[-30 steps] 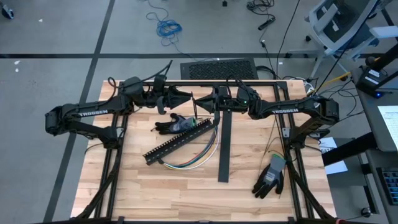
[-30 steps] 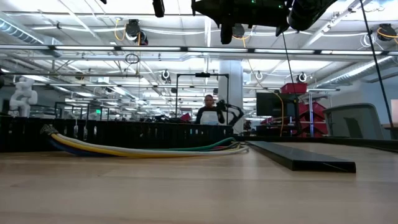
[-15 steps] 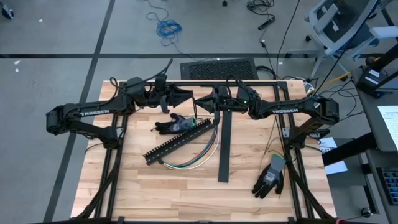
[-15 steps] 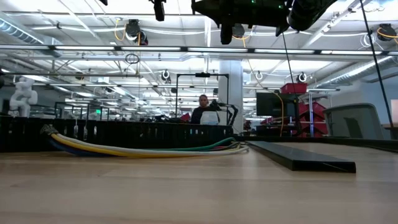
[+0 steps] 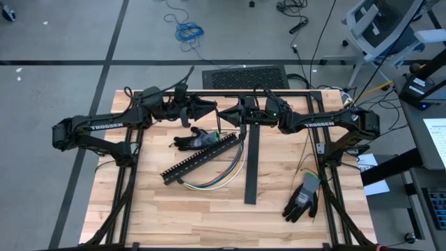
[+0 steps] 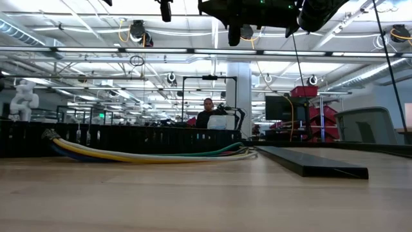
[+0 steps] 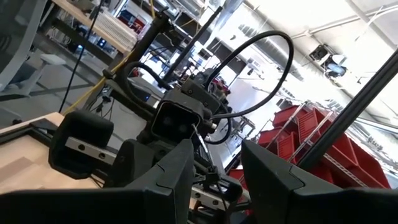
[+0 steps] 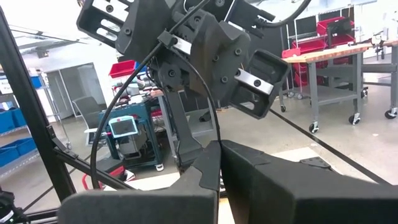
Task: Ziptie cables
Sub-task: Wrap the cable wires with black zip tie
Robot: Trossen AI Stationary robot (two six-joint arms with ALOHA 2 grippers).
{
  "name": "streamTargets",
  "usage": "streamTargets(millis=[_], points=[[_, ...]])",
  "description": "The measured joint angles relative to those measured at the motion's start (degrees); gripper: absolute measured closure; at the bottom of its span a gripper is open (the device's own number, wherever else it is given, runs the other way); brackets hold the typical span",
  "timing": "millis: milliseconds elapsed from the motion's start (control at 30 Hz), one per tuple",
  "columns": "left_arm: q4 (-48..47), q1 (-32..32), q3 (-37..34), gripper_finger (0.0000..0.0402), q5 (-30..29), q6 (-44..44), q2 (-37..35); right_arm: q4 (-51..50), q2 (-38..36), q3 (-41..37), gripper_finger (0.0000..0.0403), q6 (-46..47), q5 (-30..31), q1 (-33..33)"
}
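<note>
Nearest, cables [image 5: 221, 174] seen as loose curved bundle, white, yellow, green strands, laid on table [image 5: 174, 216] beside duct [image 5: 198, 159]. Bundle lies well apart from both grippers, nearer camera side, untouched. Farther back, left gripper [image 5: 211, 108] held above table's rear, fingers [image 7: 174, 180] parted, thin black zip tie seen between. Right gripper [image 5: 224, 115] faces it, tips pressed together. "TROSSEN" read on both arms.

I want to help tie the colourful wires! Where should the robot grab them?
Probably from straight above, at the middle of the curved bundle of white, yellow and green wires. There it lies flat on the wooden table, clear of the black slotted duct covering its ends.
</note>
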Motion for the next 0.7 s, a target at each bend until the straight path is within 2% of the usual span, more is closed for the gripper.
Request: streamTargets(millis=[300, 400, 533, 700], points=[[1.0, 0.0, 0.0, 0.0276, -0.1, 0.2, 0.0, -0.4, 0.0, 0.0, 0.0403, 0.6, 0.0, 0.0], [1.0, 0.0, 0.0, 0.0308, -0.3, 1.6, 0.0, -0.4, 0.0, 0.0, 0.0403, 0.8, 0.0, 0.0], [1.3, 0.0, 0.0, 0.0381, -0.4, 3.1, 0.0, -0.2, 0.0, 0.0, 0.0403, 0.8, 0.0, 0.0], [1.3, 0.0, 0.0, 0.0399, -1.3, 3.6, 0.0, 0.2, 0.0, 0.0, 0.0403, 0.9, 0.0, 0.0]])
